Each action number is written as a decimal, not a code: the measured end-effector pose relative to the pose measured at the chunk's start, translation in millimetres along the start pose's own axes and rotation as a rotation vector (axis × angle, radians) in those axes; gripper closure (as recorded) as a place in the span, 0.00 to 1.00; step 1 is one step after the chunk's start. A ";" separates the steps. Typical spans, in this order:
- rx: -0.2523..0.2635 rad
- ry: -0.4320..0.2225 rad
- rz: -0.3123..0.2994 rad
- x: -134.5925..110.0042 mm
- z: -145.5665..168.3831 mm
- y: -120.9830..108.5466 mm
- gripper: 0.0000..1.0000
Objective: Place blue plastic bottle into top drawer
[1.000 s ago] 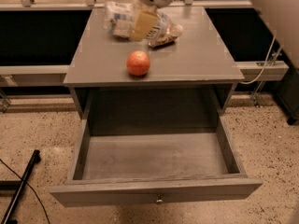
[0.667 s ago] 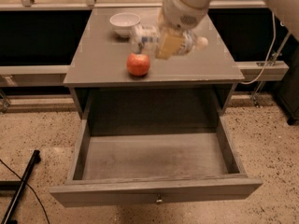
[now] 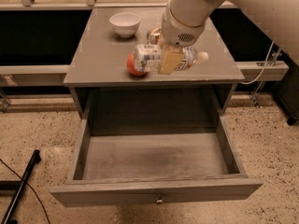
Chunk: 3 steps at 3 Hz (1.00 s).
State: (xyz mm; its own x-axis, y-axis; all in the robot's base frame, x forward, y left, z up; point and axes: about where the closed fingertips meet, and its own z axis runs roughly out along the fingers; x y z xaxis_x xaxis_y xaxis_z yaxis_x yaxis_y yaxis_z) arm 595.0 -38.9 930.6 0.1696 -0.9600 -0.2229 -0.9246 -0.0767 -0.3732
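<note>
The blue plastic bottle (image 3: 159,58) is clear with a white-and-blue label and a white cap pointing right. It lies sideways in my gripper (image 3: 169,59), which is shut on it and holds it in the air over the table's front edge. One tan finger (image 3: 168,61) crosses the bottle's middle. The top drawer (image 3: 154,189) is pulled fully open below, grey with a small metal knob, and its inside is bare.
An orange fruit (image 3: 132,67) sits on the grey table (image 3: 100,55), partly behind the bottle. A white bowl (image 3: 124,24) stands at the back. A gold-brown can (image 3: 153,35) shows behind the arm. A black pole (image 3: 21,188) lies on the floor at left.
The gripper has carried the bottle forward from the back of the table to above its front edge. The white bowl, hidden before, now shows.
</note>
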 end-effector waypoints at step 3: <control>-0.112 -0.062 0.215 -6.1 161.6 136.0 1.00</control>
State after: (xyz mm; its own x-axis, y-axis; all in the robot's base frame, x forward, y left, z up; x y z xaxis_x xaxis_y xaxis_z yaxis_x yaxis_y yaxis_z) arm 523.4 0.1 735.7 -0.0171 -0.9393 -0.3428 -0.9732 0.0943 -0.2099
